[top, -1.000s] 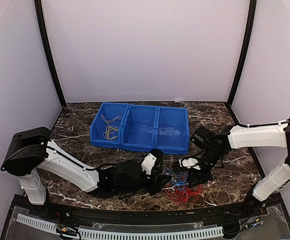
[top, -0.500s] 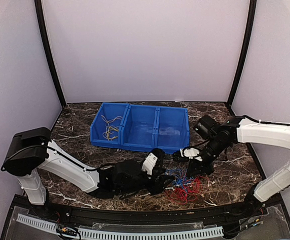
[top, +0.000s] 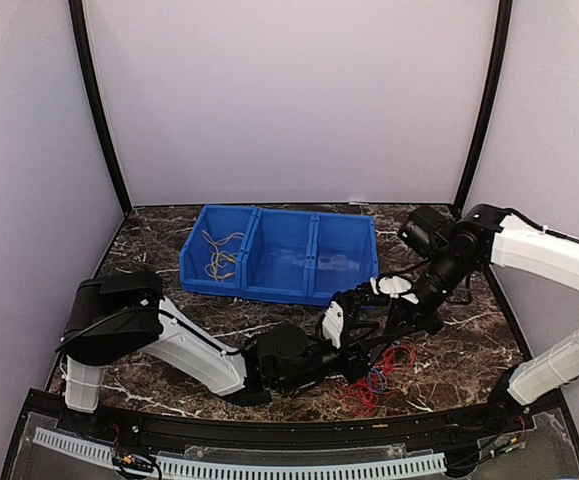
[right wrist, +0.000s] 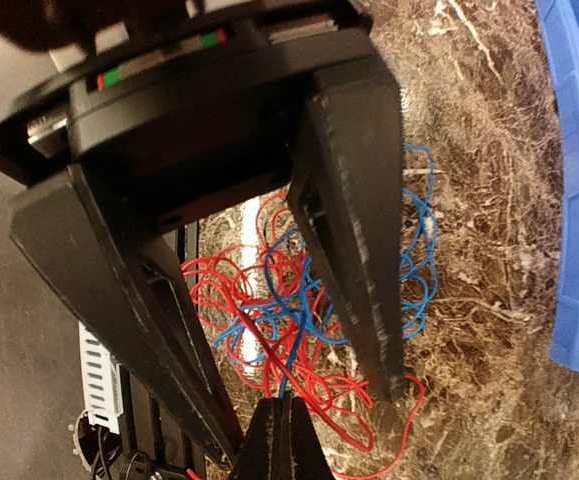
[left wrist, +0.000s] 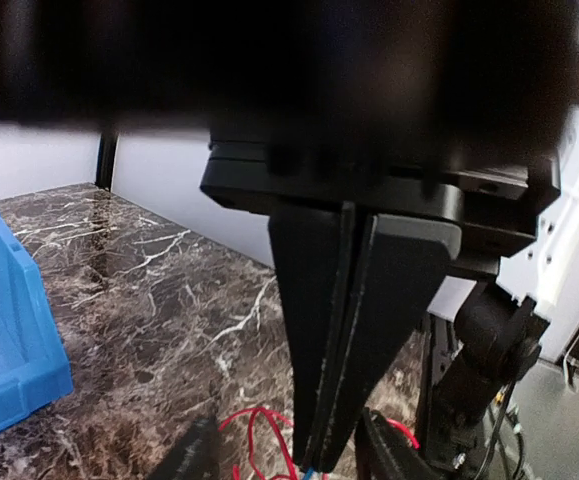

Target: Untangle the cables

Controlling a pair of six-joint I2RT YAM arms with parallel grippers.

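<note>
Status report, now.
Left gripper open over the cables. Right gripper shut on a blue strand. Blue bin apart, behind.

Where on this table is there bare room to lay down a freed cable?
Bare marble table lies left of the blue bin, and in the strip between the bin and the left arm. The bin's middle and right compartments look empty. Front centre is crowded: there the left arm and the right arm meet over the cables.

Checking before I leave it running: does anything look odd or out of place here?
Only the cables: red and blue wires lie knotted on the table, outside the blue bin. The right gripper is shut on a strand, between the open fingers of the left gripper.
</note>
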